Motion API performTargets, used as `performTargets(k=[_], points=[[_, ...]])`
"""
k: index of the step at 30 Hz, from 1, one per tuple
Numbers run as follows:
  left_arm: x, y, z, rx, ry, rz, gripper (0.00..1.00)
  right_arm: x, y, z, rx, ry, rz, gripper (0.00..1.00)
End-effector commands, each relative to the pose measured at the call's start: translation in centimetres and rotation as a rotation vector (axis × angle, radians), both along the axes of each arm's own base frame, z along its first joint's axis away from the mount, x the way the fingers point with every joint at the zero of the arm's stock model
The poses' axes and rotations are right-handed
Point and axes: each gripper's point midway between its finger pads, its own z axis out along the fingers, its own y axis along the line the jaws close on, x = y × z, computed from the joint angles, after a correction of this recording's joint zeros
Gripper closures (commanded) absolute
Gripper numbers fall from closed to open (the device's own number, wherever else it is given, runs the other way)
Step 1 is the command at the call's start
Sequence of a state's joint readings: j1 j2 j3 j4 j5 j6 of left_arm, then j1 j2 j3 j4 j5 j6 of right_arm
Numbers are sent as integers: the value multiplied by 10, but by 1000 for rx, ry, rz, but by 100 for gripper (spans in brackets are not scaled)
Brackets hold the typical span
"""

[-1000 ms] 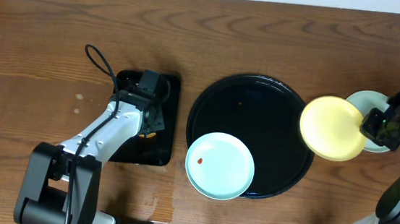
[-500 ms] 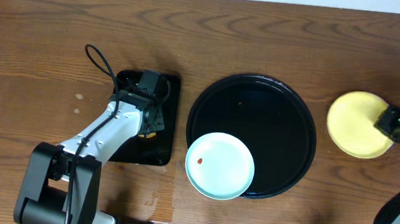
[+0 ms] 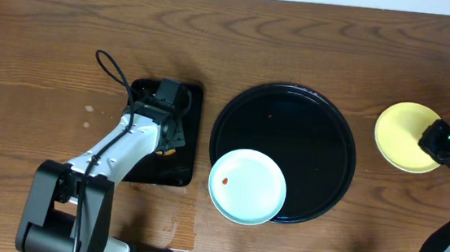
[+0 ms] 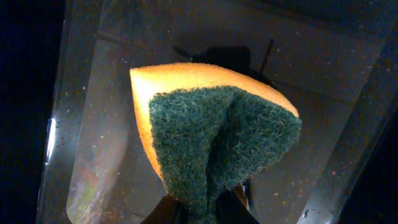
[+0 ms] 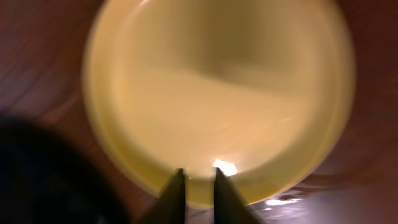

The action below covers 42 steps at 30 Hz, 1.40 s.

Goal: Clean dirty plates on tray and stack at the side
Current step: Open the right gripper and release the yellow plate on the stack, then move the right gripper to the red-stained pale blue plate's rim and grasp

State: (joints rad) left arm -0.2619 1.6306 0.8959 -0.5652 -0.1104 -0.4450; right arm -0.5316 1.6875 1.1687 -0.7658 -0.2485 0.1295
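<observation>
Sitting over the near-left rim of the round black tray [image 3: 327,123], the red-specked mint-blue plate [image 3: 247,187] lies close to the right of the left gripper [image 3: 172,138], whose jaws clamp a sponge [image 4: 211,134]; the right gripper [image 5: 198,183] is well apart, just above the yellow plate [image 5: 217,93] beside the tray

Table [image 3: 54,29] wood, grained — tray [image 3: 290,132] glossy black; sponge [image 4: 211,143] rough, fibrous; yellow plate [image 5: 217,93] seemingly smooth.

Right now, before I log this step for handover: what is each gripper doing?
Left gripper: shut on the sponge.
Right gripper: nearly shut at the yellow plate rim; view blurred, grip cannot be told.
</observation>
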Motion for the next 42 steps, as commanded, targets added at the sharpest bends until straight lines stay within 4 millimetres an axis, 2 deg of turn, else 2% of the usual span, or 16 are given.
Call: performTargets(k=[1, 5, 8, 11, 14, 17, 23, 30, 32, 34, 36, 39, 40, 42], points=[[-1, 2, -1, 2, 4, 5, 90, 15, 45, 22, 180, -121, 130, 79], [2, -7, 11, -30, -18, -91, 92, 10, 83, 40, 186, -138, 288, 71], [6, -15, 31, -66, -72, -172, 92, 2, 115, 53, 191, -128, 378, 69], [7, -15, 46, -66, -115, -194, 89, -10, 151, 57, 213, -90, 472, 66], [7, -15, 47, -66, -120, -194, 89, -28, 183, 47, 201, 10, 571, 60], [5, -13, 34, -51, -94, -190, 89, -51, 214, 30, 157, 117, 692, 57], [3, -11, 15, -37, -47, -187, 89, -91, 268, -3, 112, 200, 912, 53], [5, -12, 14, -38, -54, -187, 88, -128, 306, -45, 87, 222, 1014, 52], [5, -12, 14, -38, -53, -188, 88, -135, 309, -54, 75, 225, 1012, 52], [5, -12, 14, -38, -53, -188, 88, -135, 304, -63, 21, 234, 979, 53], [5, -12, 14, -38, -53, -188, 88, -132, 296, -69, -32, 232, 944, 65], [5, -12, 14, -38, -53, -188, 88, -123, 293, -70, -56, 206, 927, 94], [5, -12, 14, -38, -53, -188, 88, -119, 291, -69, -72, 196, 919, 99], [5, -12, 14, -38, -53, -187, 88, -107, 280, -68, -136, 179, 870, 99]])
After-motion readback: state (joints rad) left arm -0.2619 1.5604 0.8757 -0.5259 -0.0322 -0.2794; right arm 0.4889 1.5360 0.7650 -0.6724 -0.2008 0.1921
